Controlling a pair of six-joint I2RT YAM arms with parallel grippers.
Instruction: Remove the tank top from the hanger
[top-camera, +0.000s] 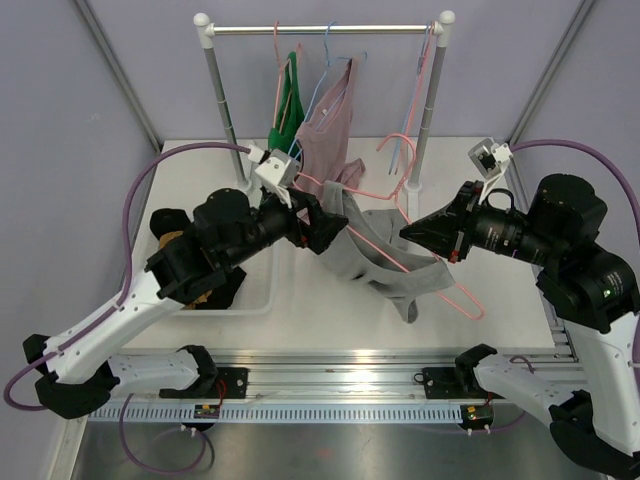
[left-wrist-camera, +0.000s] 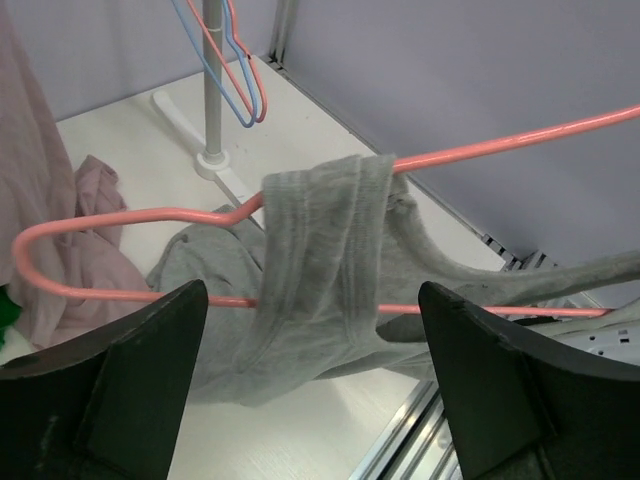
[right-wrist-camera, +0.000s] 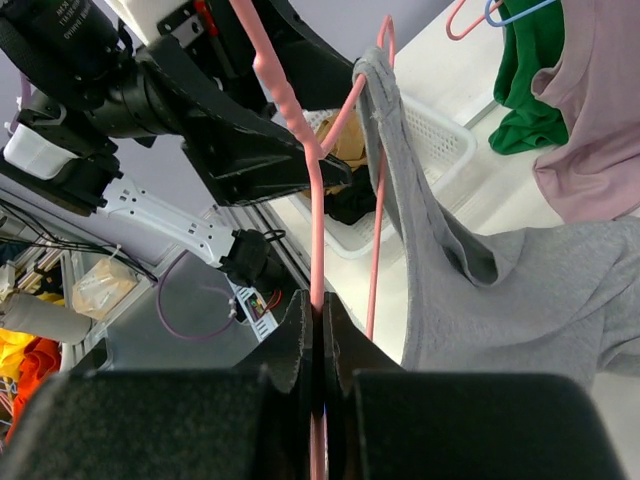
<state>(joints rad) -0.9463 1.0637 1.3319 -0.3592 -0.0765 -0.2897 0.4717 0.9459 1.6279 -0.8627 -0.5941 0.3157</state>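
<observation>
top external view shows the grey tank top (top-camera: 385, 262) near the middle of the white table (top-camera: 300, 320), between the two arms. it is soft, floppy cloth. it hangs on a thin, smooth pink hanger (left-wrist-camera: 520, 136) made of bent wire. the hanger's long side runs from far left to near right, and the tank top droops off it toward the near right. its low end looks like it lies on the table, but that is hard to tell from above. behind stands a rack (top-camera: 325, 29) with a shiny rod and white posts, where a pink top (top-camera: 330, 125) and a green top (top-camera: 288, 105) hang.

left wrist view shows what the top view hides: a wide grey strap with ribbed edges is looped over both pink bars. the left gripper (left-wrist-camera: 312, 290) is spread wide, one black finger on each side of the strap, not pinching it.

right wrist view shows the right gripper (right-wrist-camera: 318, 320) squeezed tight on the pink wire, which runs up and away from it. this view shows the holes in the sides of the white basket (right-wrist-camera: 440, 135), which sits past the hanger.
</observation>
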